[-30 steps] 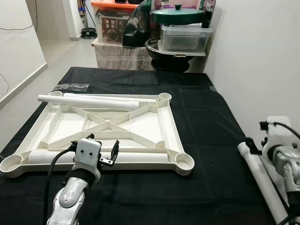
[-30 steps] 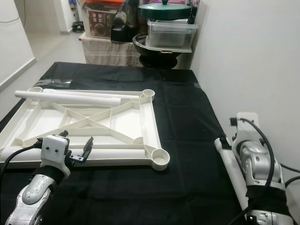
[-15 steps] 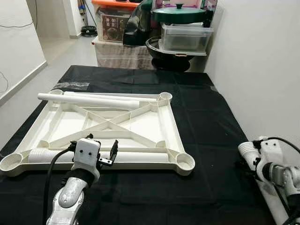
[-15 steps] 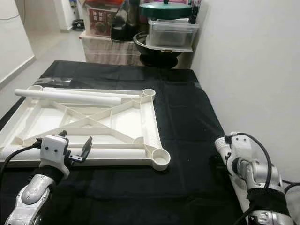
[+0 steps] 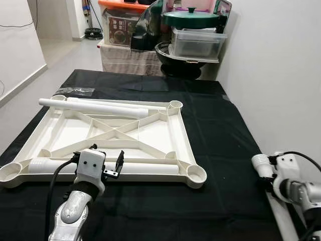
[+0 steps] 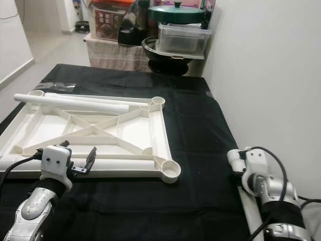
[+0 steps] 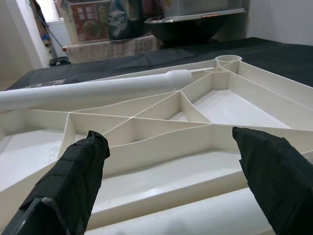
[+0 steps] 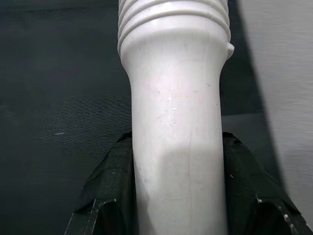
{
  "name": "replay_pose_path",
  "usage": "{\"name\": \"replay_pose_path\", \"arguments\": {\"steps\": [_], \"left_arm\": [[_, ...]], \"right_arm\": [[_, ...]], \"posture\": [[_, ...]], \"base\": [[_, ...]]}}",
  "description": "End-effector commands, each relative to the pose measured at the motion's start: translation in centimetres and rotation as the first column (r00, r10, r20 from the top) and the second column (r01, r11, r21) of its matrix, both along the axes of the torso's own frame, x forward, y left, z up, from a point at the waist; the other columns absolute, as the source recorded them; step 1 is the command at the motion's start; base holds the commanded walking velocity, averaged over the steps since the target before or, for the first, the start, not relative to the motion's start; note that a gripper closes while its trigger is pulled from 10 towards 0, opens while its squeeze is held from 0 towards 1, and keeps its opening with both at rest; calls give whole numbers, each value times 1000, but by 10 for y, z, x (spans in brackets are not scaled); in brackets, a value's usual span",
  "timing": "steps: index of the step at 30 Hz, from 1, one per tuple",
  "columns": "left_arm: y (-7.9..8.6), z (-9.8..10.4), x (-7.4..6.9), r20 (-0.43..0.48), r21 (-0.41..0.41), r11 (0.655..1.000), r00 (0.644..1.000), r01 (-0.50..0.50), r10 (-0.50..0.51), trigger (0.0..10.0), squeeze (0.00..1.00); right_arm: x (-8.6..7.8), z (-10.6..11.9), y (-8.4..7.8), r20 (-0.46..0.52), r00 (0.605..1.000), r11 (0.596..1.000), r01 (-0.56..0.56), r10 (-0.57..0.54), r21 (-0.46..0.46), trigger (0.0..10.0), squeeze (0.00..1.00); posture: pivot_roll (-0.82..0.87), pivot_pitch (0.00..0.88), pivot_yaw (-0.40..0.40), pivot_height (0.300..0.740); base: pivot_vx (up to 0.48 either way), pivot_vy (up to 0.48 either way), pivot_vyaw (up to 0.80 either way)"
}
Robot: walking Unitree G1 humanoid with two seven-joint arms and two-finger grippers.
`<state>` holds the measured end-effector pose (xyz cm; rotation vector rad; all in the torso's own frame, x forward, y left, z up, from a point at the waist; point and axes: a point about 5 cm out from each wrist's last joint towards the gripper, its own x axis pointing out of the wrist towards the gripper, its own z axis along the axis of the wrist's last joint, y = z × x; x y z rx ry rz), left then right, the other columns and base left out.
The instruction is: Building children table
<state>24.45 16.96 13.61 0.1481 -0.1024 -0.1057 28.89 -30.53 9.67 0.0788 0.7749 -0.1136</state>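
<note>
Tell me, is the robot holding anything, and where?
The right gripper holds a white table leg just below its threaded end. The left gripper is open, holding nothing.

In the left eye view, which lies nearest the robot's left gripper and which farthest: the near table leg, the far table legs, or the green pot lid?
From the left gripper:
1. Near table leg, lying just beyond its fingers.
2. Far table legs, across the tabletop frame.
3. Green pot lid, on the clutter behind.

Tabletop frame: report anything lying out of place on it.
Three loose legs lie on the upturned tabletop frame instead of standing in its corner sockets: two legs along the far edge, another leg along the near edge. The right gripper holds a fourth leg.
</note>
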Motion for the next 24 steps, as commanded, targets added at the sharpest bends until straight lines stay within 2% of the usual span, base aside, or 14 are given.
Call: {"name": "replay_pose_path", "arguments": {"steps": [1,3,4,5,7,8,11,12,14,16,18,19,20,24], "left_arm": [[-2,-3,1,-18,8,1000,1000,17,-17,10000,0],[-2,-3,2,-18,9,1000,1000,19,-19,10000,0],[-1,-2,2,-17,10,1000,1000,20,-19,10000,0],[-1,-2,2,-17,10,1000,1000,20,-19,10000,0],[-1,-2,3,-17,12,1000,1000,24,-24,10000,0],[-1,-2,3,-17,12,1000,1000,24,-24,10000,0],[-6,0,5,-14,-29,998,998,57,-57,10000,0],[-6,0,5,-14,-29,998,998,57,-57,10000,0],[-12,2,5,-13,-79,992,995,99,-101,10000,0],[-19,6,3,-2,-160,972,985,172,-175,10000,0],[-24,12,2,15,-276,929,967,248,-254,10000,0],[-26,16,1,30,-311,906,956,287,-292,10000,0],[-26,16,1,30,-311,906,956,287,-292,10000,0],[-29,21,1,57,-340,874,936,346,-348,10000,0]], "right_arm": [[18,23,28,140,986,992,-101,91,72,0,0],[24,32,34,186,975,989,-133,118,69,0,0],[31,46,37,234,963,986,-154,136,57,0,0],[31,46,37,234,963,986,-154,136,57,0,0],[46,86,44,359,917,981,-193,173,20,0,0],[46,86,44,359,917,981,-193,173,20,0,0],[65,150,48,550,813,977,-213,191,-24,0,0],[65,150,48,550,813,977,-213,191,-24,0,0],[70,173,51,627,759,977,-211,177,-21,0,0],[72,186,61,657,734,969,-247,170,26,0,0],[74,194,81,663,731,933,-331,160,140,0,0],[75,200,94,678,714,913,-375,174,161,0,0],[75,200,94,678,714,913,-375,174,161,0,0],[76,211,113,708,679,884,-434,193,175,0,0]], "posture": [[6,0,-105,740],[6,0,-103,740],[4,0,-100,740],[4,0,-100,740],[4,0,-95,740],[4,0,-95,740],[0,0,-88,740],[0,0,-88,740],[1,0,-88,740],[4,0,-88,740],[6,0,-81,740],[4,0,-77,740],[4,0,-77,740],[5,0,-76,740]], "base": [[0,0,0],[0,0,0],[0,0,0],[0,0,0],[0,0,0],[0,0,0],[0,0,0],[0,0,0],[0,0,0],[0,0,0],[0,0,0],[0,0,0],[0,0,0],[0,0,0]]}}
